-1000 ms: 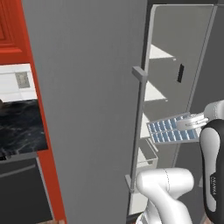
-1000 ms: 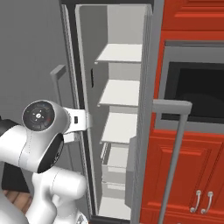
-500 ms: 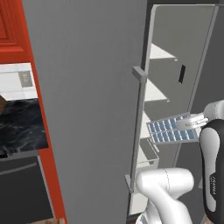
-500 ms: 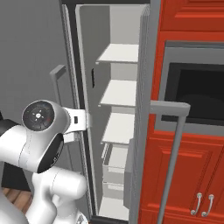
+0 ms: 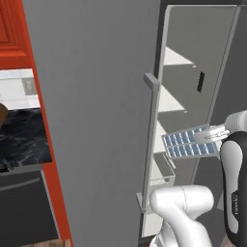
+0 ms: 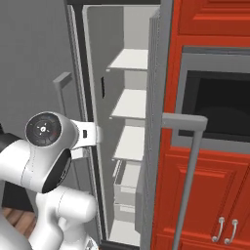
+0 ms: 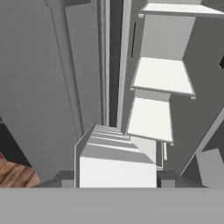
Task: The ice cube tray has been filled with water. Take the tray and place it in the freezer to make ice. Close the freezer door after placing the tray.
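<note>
Little has changed over the last second: your base has crept slightly, since the worktop [image 5: 21, 140] at the left edge of the left base view sits a touch differently than before, while the arm's pose and the tray [image 5: 190, 143] look the same. Your claw [image 5: 212, 136] stays clenched on the tray's near end, and the tray hangs tipped on its side in the air in front of the open freezer [image 6: 129, 141], at about the height of the lower shelves. The water [image 5: 185, 141] shows as blue cells, with no sign of a spill.

In the hand view the tray [image 7: 114, 159] juts forward between the dark tips, pointing toward the shelf [image 7: 151, 119] just ahead and to its right. The freezer door [image 5: 96, 120] stands wide open beside the arm.

So you are still mid-carry: the tray isn't inside yet, nothing is set down, and the door is not closed. Judging from this, your next move needs a steady push onto that shelf.
</note>
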